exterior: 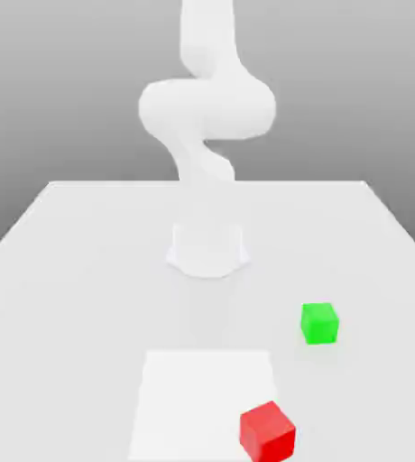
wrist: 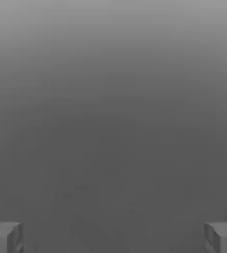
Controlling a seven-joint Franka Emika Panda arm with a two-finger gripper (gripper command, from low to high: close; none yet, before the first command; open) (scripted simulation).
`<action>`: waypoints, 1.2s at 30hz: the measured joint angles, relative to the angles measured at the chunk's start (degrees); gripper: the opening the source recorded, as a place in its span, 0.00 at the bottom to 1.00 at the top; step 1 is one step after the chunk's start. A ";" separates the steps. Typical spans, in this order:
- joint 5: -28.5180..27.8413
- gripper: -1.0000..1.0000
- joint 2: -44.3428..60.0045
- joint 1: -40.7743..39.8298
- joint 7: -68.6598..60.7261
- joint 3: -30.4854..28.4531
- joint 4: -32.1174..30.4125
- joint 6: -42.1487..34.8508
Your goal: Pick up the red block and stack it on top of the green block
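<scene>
- Nearest the exterior camera sits the red block (exterior: 267,431), resting on the table (exterior: 67,271) at the corner of a paler square patch (exterior: 193,388), toward the exterior view's right.
- Green block (exterior: 319,323) stands farther back and a little more to the exterior view's right, well apart from the red one. Both rest flat; neither is touched by anything.
- Arm (exterior: 207,108) rises from its base (exterior: 208,248) at mid-table, behind both blocks, and bends upward out of the exterior view.
- Claw (wrist: 113,237): I read it as spread wide. In the hand view the two fingertips (wrist: 4,237) sit at opposite edges with a broad gap and nothing between them.
- Hand camera faces plain grey background, so I judge the claw is high and not yet aimed at the table.
- Governing relation: as I judge it, the red block lies forward of the base, toward the exterior camera and to that view's right. The claw must come down and out that way.
- Cube has no long axis. It sits turned slightly against the table edges, so I would match wrist yaw to a pair of its faces before descent.
- Task status, as I judge it: pick not started, stack not started.
- Risk: the blocks are well apart, so an approach to the red one should clear the green one.
</scene>
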 joint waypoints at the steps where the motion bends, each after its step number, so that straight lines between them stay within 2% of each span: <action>1: 0.07 0.50 2.26 0.58 -0.82 -0.23 -0.29 0.79; 16: 2.14 0.50 33.61 5.57 -13.02 -0.39 -4.45 11.98; 25: 0.11 0.50 52.23 7.39 -17.90 0.41 -6.89 18.78; 30: -0.29 0.50 62.58 7.52 -18.24 0.46 -5.79 26.64; 31: -0.31 0.00 63.71 7.51 -18.24 0.47 -5.62 27.58; 36: -0.36 0.00 63.70 7.49 -18.19 0.49 -5.62 27.52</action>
